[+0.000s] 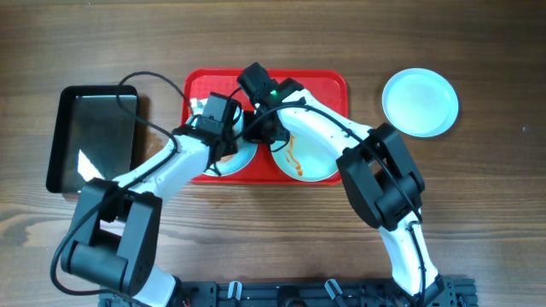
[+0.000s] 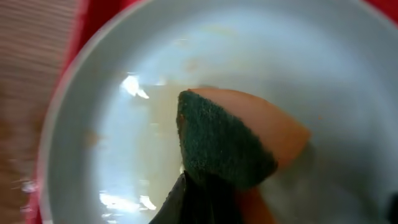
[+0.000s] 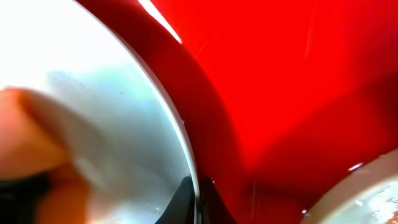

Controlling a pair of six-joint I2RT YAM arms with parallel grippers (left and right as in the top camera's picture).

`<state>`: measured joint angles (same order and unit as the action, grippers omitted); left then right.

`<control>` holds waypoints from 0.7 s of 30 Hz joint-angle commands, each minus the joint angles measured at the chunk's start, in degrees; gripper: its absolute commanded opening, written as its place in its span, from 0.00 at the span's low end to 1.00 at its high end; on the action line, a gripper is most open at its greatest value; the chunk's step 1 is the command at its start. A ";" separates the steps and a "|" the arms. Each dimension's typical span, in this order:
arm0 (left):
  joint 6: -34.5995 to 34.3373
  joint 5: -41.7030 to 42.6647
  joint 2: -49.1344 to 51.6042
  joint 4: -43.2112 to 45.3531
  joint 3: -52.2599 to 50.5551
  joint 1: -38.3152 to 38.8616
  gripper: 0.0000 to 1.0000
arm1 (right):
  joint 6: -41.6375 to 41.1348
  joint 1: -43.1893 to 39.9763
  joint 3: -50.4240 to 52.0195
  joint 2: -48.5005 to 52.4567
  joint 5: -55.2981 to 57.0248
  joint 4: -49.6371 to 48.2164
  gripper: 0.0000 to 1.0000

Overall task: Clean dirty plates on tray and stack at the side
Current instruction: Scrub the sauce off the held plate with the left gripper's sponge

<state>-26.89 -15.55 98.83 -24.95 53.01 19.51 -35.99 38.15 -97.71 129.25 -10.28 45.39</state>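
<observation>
1. L pincer (image 2: 205,196) is clenched on a sponge (image 2: 230,143), green scrub side up, orange side pressed to the left plate (image 2: 280,74). Prob. so the soft face does the wiping.
2. R pincer (image 3: 196,202) is clamped on that plate's rim, by the look of it. Reads as a steadying hold so the plate won't slide under the sponge.
3. Left plate sits on the tray (image 1: 328,85), left half, mostly under both arms. Faint brownish marks show on it, so cleaning isn't done, I'd say.
4. Right plate (image 1: 317,153) is beside it on the tray w/ an orange smear (image 1: 294,160). Likely next.
5. Third plate (image 1: 420,102) looks clean, alone on the worktop (image 1: 478,213) right of the tray. Prob. the start of the stack.
6. Black tray (image 1: 94,128) is left of the red one, apart. Purpose unclear.
</observation>
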 commanded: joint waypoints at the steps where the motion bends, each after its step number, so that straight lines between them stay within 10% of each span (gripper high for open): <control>1: -0.33 -10.12 2.19 -3.93 -0.94 -5.27 0.04 | -0.44 -0.07 0.70 0.66 2.80 0.81 0.04; 21: -0.42 -17.64 -9.73 -7.08 2.86 -1.84 0.04 | -1.60 -0.07 0.70 0.66 4.11 1.11 0.04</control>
<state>-26.89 -34.63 92.79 -31.59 54.57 16.23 -36.86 38.37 -97.71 129.23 -10.24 45.58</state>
